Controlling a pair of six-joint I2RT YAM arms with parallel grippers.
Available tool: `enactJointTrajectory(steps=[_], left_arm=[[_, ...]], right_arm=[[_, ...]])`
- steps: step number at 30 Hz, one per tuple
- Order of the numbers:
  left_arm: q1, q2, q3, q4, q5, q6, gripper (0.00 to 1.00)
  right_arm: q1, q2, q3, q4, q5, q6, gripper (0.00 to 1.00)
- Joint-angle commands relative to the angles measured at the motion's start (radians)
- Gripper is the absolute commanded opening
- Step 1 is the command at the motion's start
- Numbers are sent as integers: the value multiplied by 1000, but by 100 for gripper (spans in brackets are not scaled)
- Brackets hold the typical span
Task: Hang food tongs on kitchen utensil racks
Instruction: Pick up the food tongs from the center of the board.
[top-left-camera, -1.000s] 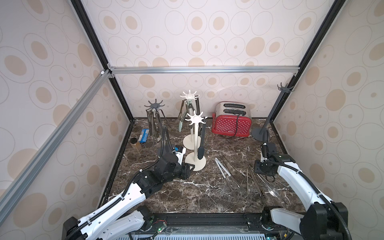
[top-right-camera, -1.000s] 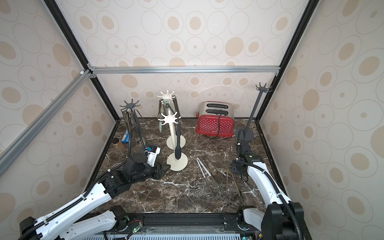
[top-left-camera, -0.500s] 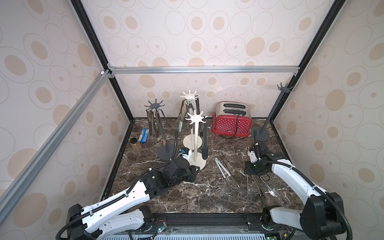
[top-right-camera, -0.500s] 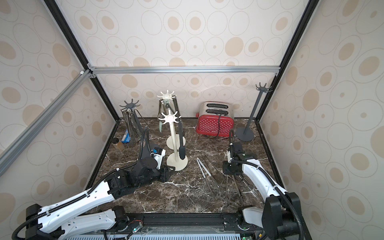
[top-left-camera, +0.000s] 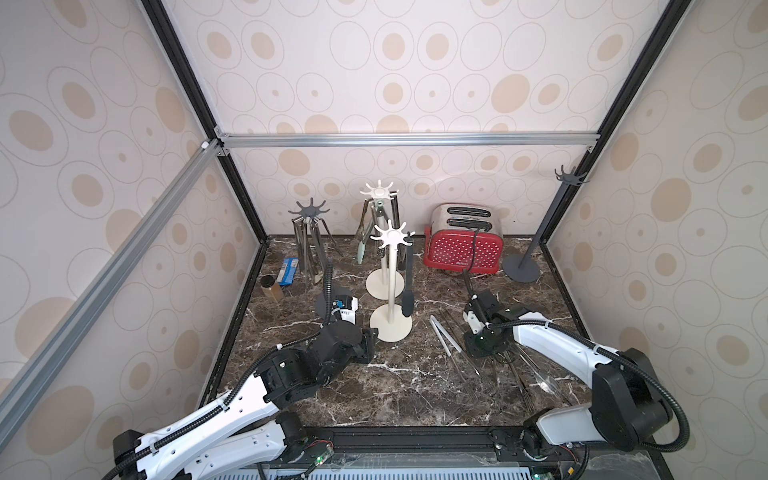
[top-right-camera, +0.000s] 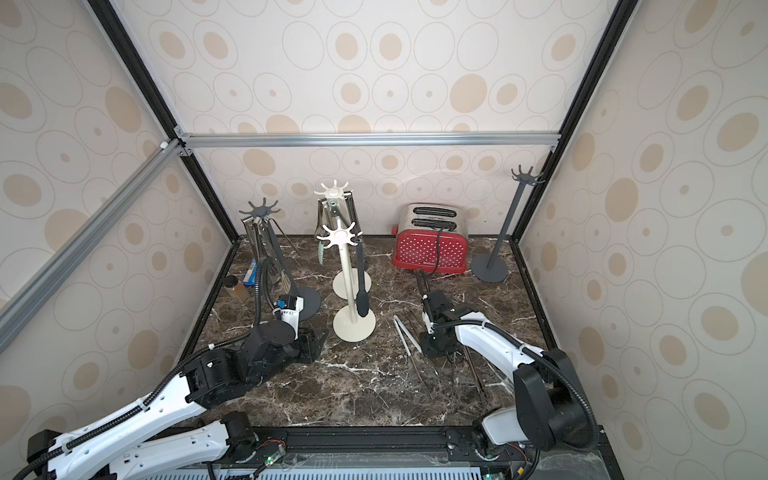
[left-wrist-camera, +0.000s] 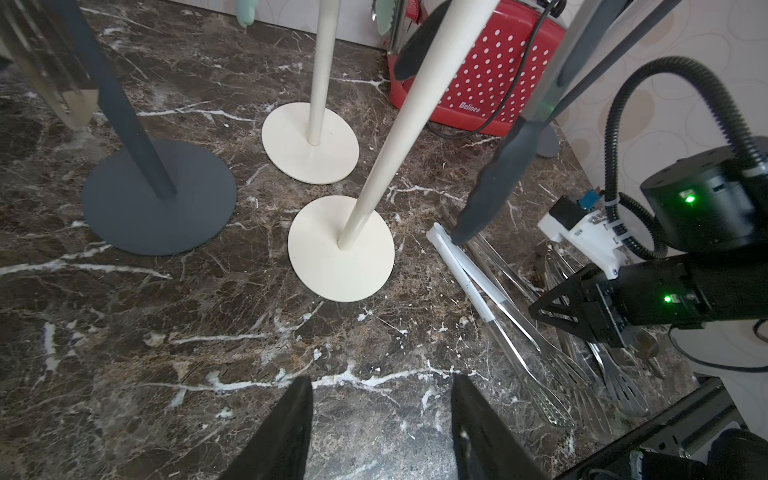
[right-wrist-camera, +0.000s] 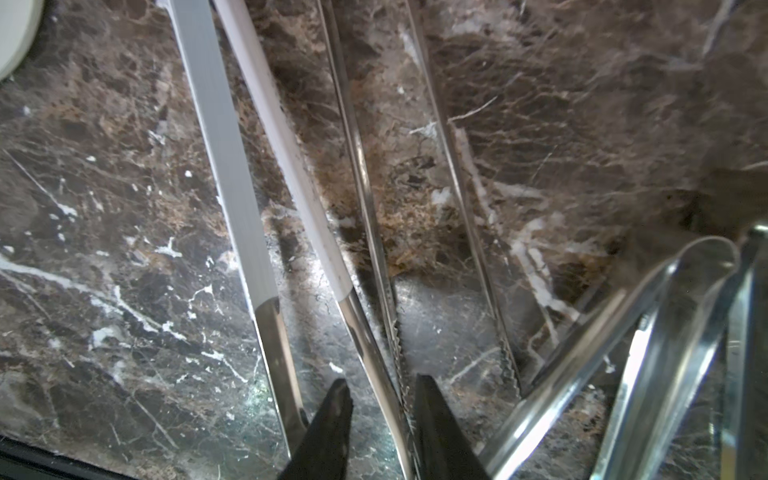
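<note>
Worktop (top-left-camera: 395, 386): dark brown marble-patterned slab, enclosed by patterned walls.

Kitchen utensil racks, four, all upright:
- Dark grey pole rack (top-left-camera: 539, 232), far right corner, beside the toaster; nothing hangs from its hooks.
- Second dark grey rack (top-left-camera: 309, 211), far left; shiny steel tongs (top-left-camera: 305, 253) hang from its crown.
- Cream-white rear rack (top-left-camera: 380, 286), centre; steel tongs with pale green tips (top-left-camera: 362, 249) hang from it.
- Cream-white front rack (top-left-camera: 390, 286), just ahead of the rear one; a long pair of black tongs (top-left-camera: 407, 286) hangs from one hook, its tips close above the base.

Red white-dotted steel toaster (top-left-camera: 461, 249): against the rear wall, with a black cord trailing down its front.

Loose food tongs: a pair with white handles (top-left-camera: 441, 336) lies flat to the right of the front rack. More steel tongs (top-left-camera: 519, 374) lie heaped beside it.

Right end effector (right-wrist-camera: 380, 395): lowered onto the loose tongs. Its jaws stand close-set astride a steel arm of the white-handled pair and a slim serrated arm. They do not clamp yet.

Left end effector (left-wrist-camera: 380, 399): jaws spread, holding nothing, over bare worktop near the front rack's base.

Blue packet (top-left-camera: 288, 270) and small brown jar (top-left-camera: 272, 286): by the left wall.
</note>
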Motion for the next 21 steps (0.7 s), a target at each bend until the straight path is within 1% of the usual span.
enactJointTrajectory(steps=[1, 6, 13, 21], left_arm=[[-8, -7, -3, -44, -42, -17, 54], [-8, -7, -3, -43, -44, -7, 55], [-8, -16, -15, -43, -44, -8, 55], [-9, -27, -21, -44, -47, -13, 55]], right_arm=[[40, 17, -14, -5, 25, 33, 29], [73, 33, -46, 18, 29, 59, 28], [81, 48, -59, 28, 42, 61, 26], [94, 66, -52, 48, 7, 62, 19]])
